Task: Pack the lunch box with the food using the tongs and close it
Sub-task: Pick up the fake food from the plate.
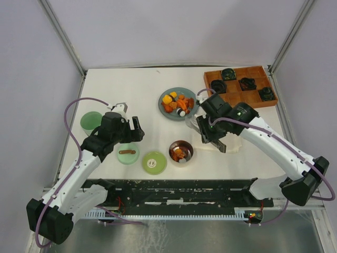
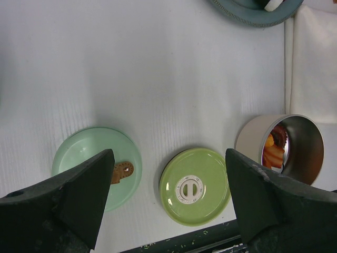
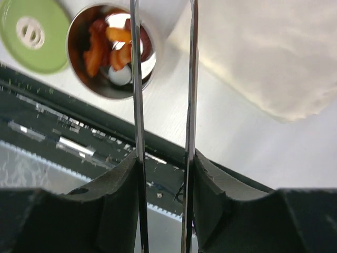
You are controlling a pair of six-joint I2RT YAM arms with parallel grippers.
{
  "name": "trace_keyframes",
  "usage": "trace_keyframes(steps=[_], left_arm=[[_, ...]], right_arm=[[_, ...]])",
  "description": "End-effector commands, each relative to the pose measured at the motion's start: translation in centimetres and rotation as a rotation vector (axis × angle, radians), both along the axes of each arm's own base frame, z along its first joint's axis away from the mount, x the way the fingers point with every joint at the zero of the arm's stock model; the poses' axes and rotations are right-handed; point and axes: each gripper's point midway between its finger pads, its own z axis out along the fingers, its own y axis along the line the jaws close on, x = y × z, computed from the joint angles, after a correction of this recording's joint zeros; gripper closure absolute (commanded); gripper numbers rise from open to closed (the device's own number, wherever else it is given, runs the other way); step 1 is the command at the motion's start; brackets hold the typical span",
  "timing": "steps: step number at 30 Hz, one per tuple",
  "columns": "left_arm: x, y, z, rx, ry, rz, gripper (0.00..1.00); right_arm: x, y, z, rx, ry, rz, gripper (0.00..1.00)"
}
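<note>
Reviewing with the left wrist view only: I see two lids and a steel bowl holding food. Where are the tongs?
Observer: The tongs are clamped in the right tool.
Operator: Anything left to pack?
Observer: Yes, orange and yellow food lies on the plate.
Operator: And the other container?
Observer: The canister stands lidless at far left.

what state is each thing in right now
steel bowl: open, food inside
lime-green lid: off, flat on table
mint canister: open
brown-handled lid: off, flat on table
tongs: held in right gripper, arms apart
left gripper: open, empty
plate: holds food
</note>
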Motion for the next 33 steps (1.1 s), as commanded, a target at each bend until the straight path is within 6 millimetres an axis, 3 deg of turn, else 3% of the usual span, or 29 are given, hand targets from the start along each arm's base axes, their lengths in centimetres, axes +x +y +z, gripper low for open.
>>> trace_keyframes(steps=[1, 6, 11, 20, 33], left_arm=[[0.8, -0.4, 1.3, -0.038, -0.053, 0.004, 0.08], [0.8, -0.4, 1.4, -0.04, -0.057, 0.004, 0.08], [0.8, -0.4, 1.4, -0.039, -0.055, 0.004, 0.08], [0.8, -0.5, 1.4, -0.039, -0.054, 0.004, 0.08], [0.8, -0.3, 1.4, -0.036, -0.055, 0.009, 0.08]], right_arm=[[4.7, -2.7, 3.6, 0.035, -0.178, -0.223, 0.54], [7.2, -3.9, 4.0, 0.085, -0.196, -0.313, 0.53], [9.1, -4.1, 3.2, 0.07, -0.175, -0.351, 0.53], [11.4, -3.3, 2.0, 0.034, -0.156, -0.339, 0.53], [15.9, -0.7, -0.1, 0.002, -0.108, -0.319, 0.53]])
